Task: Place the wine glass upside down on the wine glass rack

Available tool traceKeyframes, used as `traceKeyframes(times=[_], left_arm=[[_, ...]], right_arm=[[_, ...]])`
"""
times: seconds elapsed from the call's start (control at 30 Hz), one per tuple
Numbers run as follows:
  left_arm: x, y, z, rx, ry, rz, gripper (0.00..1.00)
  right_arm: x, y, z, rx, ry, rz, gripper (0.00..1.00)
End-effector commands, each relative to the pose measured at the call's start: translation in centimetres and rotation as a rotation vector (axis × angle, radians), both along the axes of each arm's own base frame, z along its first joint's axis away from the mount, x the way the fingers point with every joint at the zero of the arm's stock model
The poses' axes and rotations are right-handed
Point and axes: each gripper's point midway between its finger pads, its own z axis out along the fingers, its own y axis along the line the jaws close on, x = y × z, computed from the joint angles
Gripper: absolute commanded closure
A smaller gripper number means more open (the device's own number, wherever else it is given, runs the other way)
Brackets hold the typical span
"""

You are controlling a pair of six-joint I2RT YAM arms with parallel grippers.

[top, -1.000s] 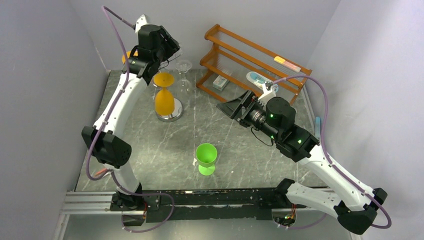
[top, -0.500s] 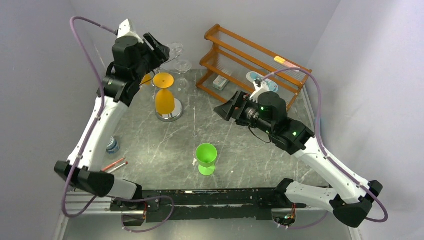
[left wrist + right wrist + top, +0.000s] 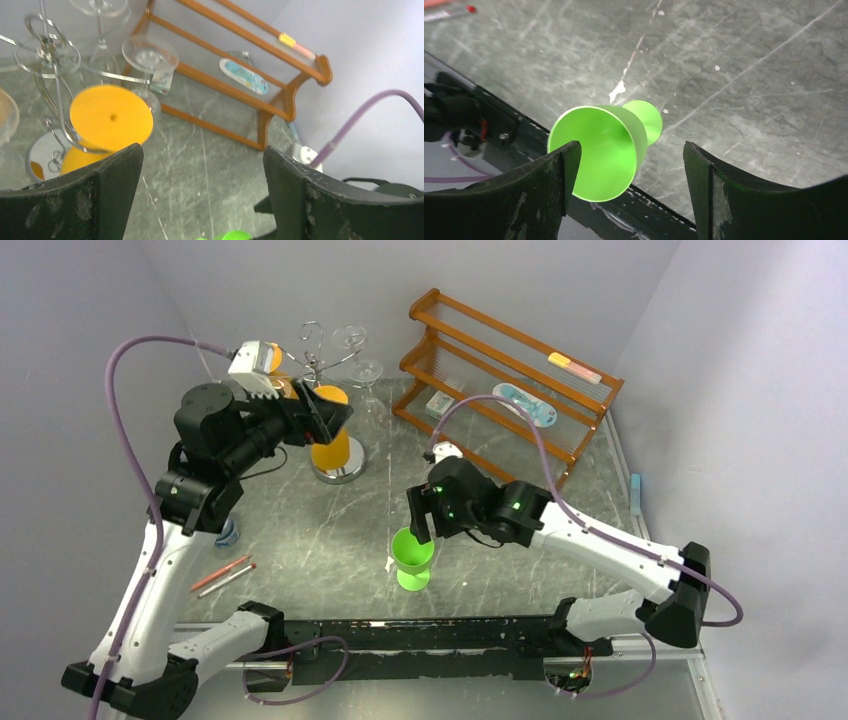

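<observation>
Wine glass upright between released right fingers, seemingly untouched; left fingers apart near orange glass on rack.

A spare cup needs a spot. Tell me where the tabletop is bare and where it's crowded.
Bare: the grey marble tabletop between the shiny silver wire rack and the brown wooden shelf, and between the two thin pens and the green plastic wine glass. Crowded: the back-left corner around that rack.
</observation>
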Motion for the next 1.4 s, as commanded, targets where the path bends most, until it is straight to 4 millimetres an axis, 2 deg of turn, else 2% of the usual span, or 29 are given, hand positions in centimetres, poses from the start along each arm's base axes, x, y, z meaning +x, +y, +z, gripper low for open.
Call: traceKeyframes(times=[0.0, 0.1, 0.37, 0.43, 0.53, 0.57, 0.73, 0.83, 0.93, 1.03, 1.1, 1.23, 1.37], left_arm=[[-3.0, -0.1, -2.3, 0.058, 0.028, -0.089, 0.04], [-3.9, 0.2, -3.5, 0.061, 0.060, -0.086, 0.04], [-5.8, 0.5, -6.4, 0.025, 0.177, -0.084, 0.07], [-6.1, 0.7, -7.0, 0.020, 0.199, -0.070, 0.08], [-6.7, 1.3, -7.8, 0.005, 0.235, -0.037, 0.10], [-6.9, 1.5, -8.1, -0.004, 0.250, -0.026, 0.10], [-7.9, 3.1, -9.3, -0.096, 0.345, 0.104, 0.11], [-8.6, 3.8, -10.4, -0.211, 0.425, 0.191, 0.10], [-9.6, 3.3, -11.5, -0.363, 0.505, 0.201, 0.11], [-10.1, 2.6, -11.4, -0.506, 0.538, 0.183, 0.12], [-10.1, 2.8, -11.4, -0.559, 0.551, 0.209, 0.12], [-9.8, 3.6, -12.4, -0.624, 0.631, 0.308, 0.17], [-9.4, 2.6, -12.4, -0.665, 0.697, 0.289, 0.19]], right_arm=[[0.1, -1.5, -2.6, -0.162, -0.023, -0.009, 0.22], [-0.2, -0.6, -3.5, -0.162, -0.007, 0.027, 0.28], [-1.5, 0.3, -7.1, -0.203, 0.067, 0.103, 0.56], [-1.5, 0.5, -7.4, -0.201, 0.068, 0.109, 0.67], [-1.3, 0.8, -6.9, -0.178, 0.059, 0.106, 0.93], [-1.2, 1.0, -6.5, -0.162, 0.048, 0.101, 1.00], [-0.3, 2.6, -2.7, -0.004, -0.044, 0.092, 1.00], [0.7, 3.9, 0.7, 0.150, -0.139, 0.069, 1.00], [1.4, 4.9, 3.7, 0.316, -0.227, 0.040, 1.00], [1.8, 5.7, 6.2, 0.468, -0.287, 0.022, 1.00], [2.1, 5.9, 7.7, 0.558, -0.325, 0.002, 1.00], [2.2, 5.9, 9.8, 0.692, -0.386, -0.016, 1.00], [2.3, 5.8, 10.9, 0.786, -0.427, -0.029, 1.00]])
